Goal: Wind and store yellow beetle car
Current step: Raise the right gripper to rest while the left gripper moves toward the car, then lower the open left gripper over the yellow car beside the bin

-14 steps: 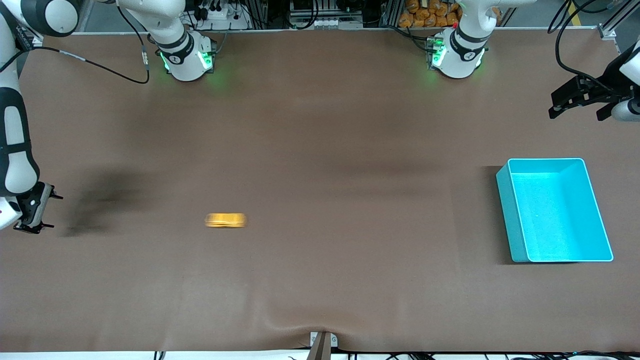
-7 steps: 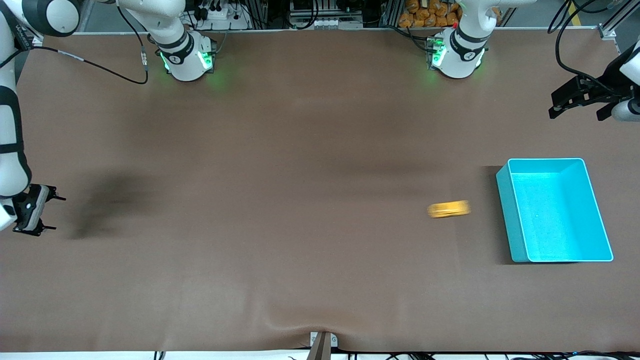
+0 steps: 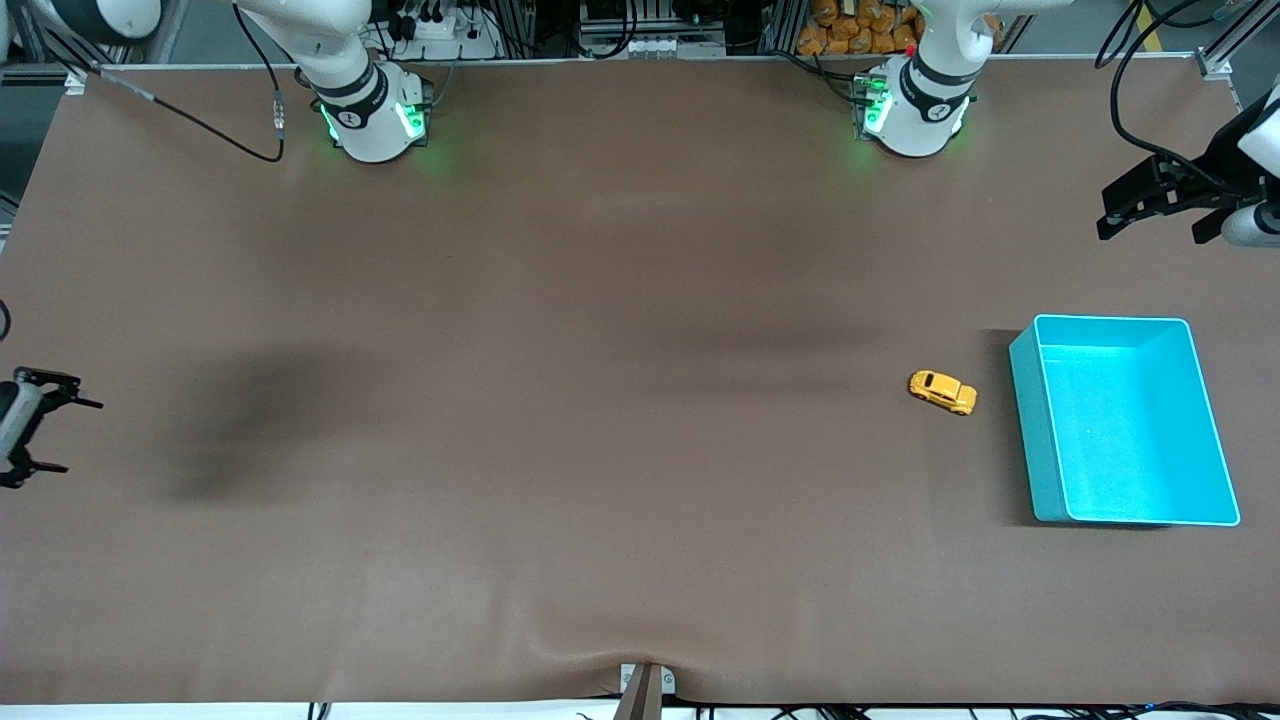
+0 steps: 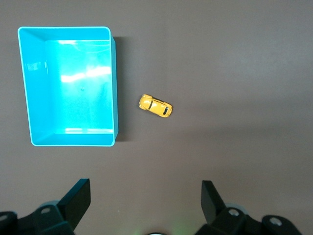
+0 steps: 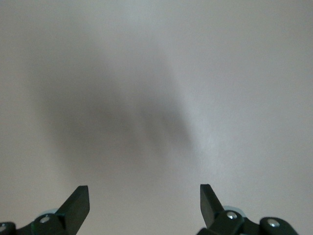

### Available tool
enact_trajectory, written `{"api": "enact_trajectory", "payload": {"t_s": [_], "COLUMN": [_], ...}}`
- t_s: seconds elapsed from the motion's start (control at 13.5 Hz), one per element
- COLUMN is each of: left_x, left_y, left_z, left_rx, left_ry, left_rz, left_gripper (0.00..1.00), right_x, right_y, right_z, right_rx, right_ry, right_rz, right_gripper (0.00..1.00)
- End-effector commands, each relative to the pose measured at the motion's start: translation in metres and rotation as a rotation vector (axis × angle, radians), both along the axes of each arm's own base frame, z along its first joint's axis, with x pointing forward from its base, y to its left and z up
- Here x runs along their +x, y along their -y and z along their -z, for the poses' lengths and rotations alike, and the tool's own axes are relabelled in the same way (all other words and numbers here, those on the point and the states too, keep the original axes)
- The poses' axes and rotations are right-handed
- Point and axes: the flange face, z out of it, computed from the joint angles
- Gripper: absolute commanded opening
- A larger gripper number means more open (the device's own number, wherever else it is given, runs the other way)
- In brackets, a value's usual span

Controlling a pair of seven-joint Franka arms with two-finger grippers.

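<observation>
The yellow beetle car [image 3: 943,392] [image 4: 155,105] stands on the brown table, a short gap from the teal bin [image 3: 1022,430] [image 4: 114,83], on the bin's side toward the right arm's end. It is slightly askew to the bin's wall. The bin has nothing in it. My left gripper [image 3: 1103,212] [image 4: 144,191] hangs open in the air at the left arm's end of the table, holding nothing. My right gripper [image 3: 72,436] [image 5: 144,193] is open and holds nothing, at the table's edge at the right arm's end, over bare cloth.
Both arm bases [image 3: 375,120] [image 3: 910,115] stand along the table's back edge. A black cable [image 3: 200,128] trails over the corner near the right arm's base. A small bracket [image 3: 645,685] sits at the middle of the front edge.
The car has rolled fast across the table from the right arm's end to beside the bin. The bin has shifted slightly toward the left arm's end. The right gripper has drawn back toward the table's edge.
</observation>
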Motion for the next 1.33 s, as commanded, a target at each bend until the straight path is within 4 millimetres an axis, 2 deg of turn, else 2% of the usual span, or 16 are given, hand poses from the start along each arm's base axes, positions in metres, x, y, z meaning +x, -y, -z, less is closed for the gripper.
{"api": "enact_trajectory", "payload": {"t_s": [0.0,0.15,0.22,0.37,0.44,0.59,0.67,0.74,0.81,0.96,1.11,1.26], "left_x": [0.018,0.021,0.023,0.037,0.04,0.038,0.042,0.048,0.05,0.049,0.049,0.044], "left_y": [-0.019,-0.034,-0.044,-0.064,-0.073,-0.108,-0.106,-0.101,-0.087,-0.077,-0.055,-0.029], "left_z": [0.021,0.026,0.032,0.062,0.071,0.077,0.092,0.12,0.14,0.176,0.206,0.246], "left_rx": [-0.006,-0.007,-0.009,-0.011,-0.006,-0.029,-0.028,-0.025,-0.014,-0.002,0.003,0.009], "left_ry": [-0.039,-0.048,-0.057,-0.111,-0.127,-0.138,-0.16,-0.198,-0.209,-0.191,-0.167,-0.153], "left_rz": [-0.035,-0.059,-0.075,-0.152,-0.203,-0.269,-0.279,-0.274,-0.27,-0.35,-0.408,-0.486], "left_gripper": [1.0,1.0,1.0,1.0,1.0,1.0,1.0,1.0,1.0,1.0,1.0,1.0], "right_x": [-0.009,-0.008,-0.008,-0.01,-0.009,-0.01,-0.014,-0.015,-0.014,-0.017,-0.017,-0.023], "right_y": [-0.038,-0.059,-0.07,-0.087,-0.098,-0.112,-0.122,-0.134,-0.145,-0.173,-0.182,-0.189], "right_z": [-0.054,-0.096,-0.106,-0.131,-0.146,-0.158,-0.17,-0.182,-0.187,-0.2,-0.201,-0.215], "right_rx": [0.028,0.024,0.019,0.014,0.006,0.002,-0.001,-0.012,-0.029,-0.075,-0.067,-0.044], "right_ry": [-0.027,-0.014,-0.032,-0.044,-0.031,-0.038,-0.043,-0.035,-0.036,-0.03,-0.045,-0.053], "right_rz": [0.147,0.262,0.324,0.458,0.509,0.592,0.639,0.684,0.726,0.78,0.877,1.05], "right_gripper": [1.0,1.0,1.0,1.0,1.0,1.0,1.0,1.0,1.0,1.0,1.0,1.0]}}
